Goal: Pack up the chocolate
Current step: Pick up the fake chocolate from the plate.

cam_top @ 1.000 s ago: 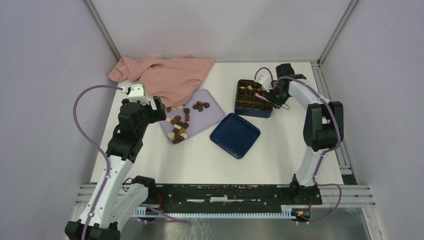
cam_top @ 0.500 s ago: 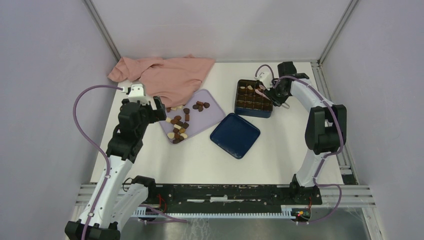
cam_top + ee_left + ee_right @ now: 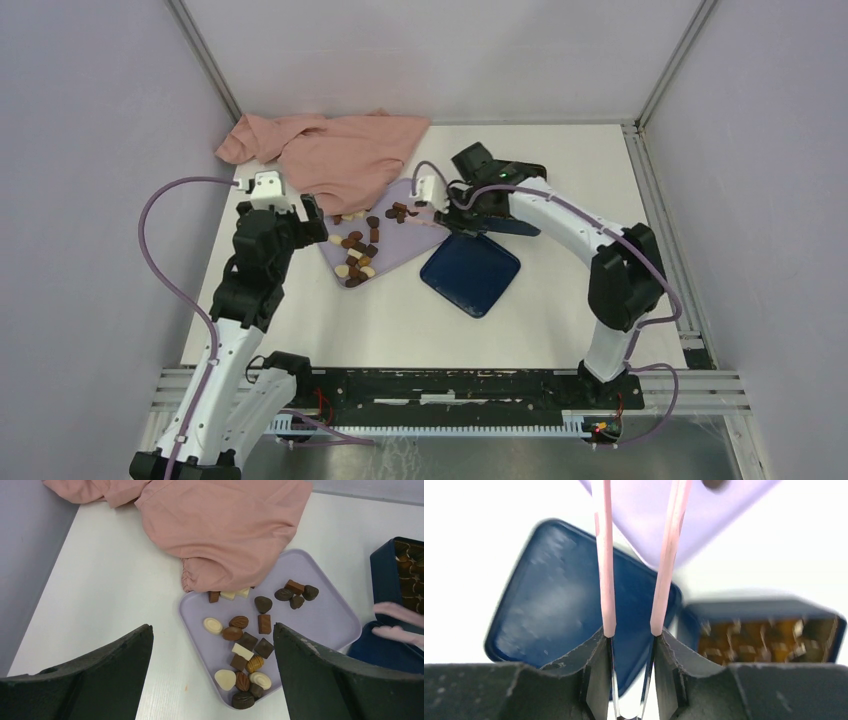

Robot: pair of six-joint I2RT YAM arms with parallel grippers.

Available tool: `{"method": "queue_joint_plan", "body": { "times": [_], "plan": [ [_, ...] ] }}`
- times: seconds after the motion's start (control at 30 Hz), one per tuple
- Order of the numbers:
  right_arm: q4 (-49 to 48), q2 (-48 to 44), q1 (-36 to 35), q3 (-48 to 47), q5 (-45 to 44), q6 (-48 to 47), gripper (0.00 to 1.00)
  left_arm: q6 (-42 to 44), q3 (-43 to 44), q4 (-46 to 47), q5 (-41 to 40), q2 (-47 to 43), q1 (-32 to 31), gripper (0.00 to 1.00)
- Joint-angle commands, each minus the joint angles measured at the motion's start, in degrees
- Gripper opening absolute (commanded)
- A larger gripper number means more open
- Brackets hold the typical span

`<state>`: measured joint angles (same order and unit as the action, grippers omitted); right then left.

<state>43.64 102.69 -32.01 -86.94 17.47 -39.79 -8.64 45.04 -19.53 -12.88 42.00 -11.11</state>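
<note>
Tabletop (image 3: 560,300) is white, walls (image 3: 90,150) lilac; we see chocolate (image 3: 245,645) scattered on the lilac tray (image 3: 325,620), pink cloth (image 3: 340,150) draped over its far edge. Beside the tray the left gripper (image 3: 212,630) gapes wide; the right gripper (image 3: 630,635) pinches pink tongs (image 3: 604,555), prongs apart.

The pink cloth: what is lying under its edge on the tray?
The pink cloth covers the far corner of the lilac tray. Three chocolates, one brown and two white, peek out at its hem. Anything deeper underneath is hidden.
</note>
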Motion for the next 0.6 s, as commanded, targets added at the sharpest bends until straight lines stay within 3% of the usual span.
{"method": "queue_joint_plan", "body": {
  "times": [0.0,0.23,0.57],
  "plan": [
    [-0.12,3.68,-7.45,-3.99,-0.88,0.93,0.38,2.67,-0.77,2.72,-4.72,-2.56,0.08,0.94],
    [2.56,13.06,-15.18,-11.52,-6.23,0.71,0.38,2.24,-1.18,3.1,-8.68,-4.23,0.04,0.95],
    [4.27,21.31,-16.64,-17.08,-13.43,-0.02,0.39,2.09,-1.18,3.14,-8.49,-4.55,-0.01,0.95]
  ]
}}
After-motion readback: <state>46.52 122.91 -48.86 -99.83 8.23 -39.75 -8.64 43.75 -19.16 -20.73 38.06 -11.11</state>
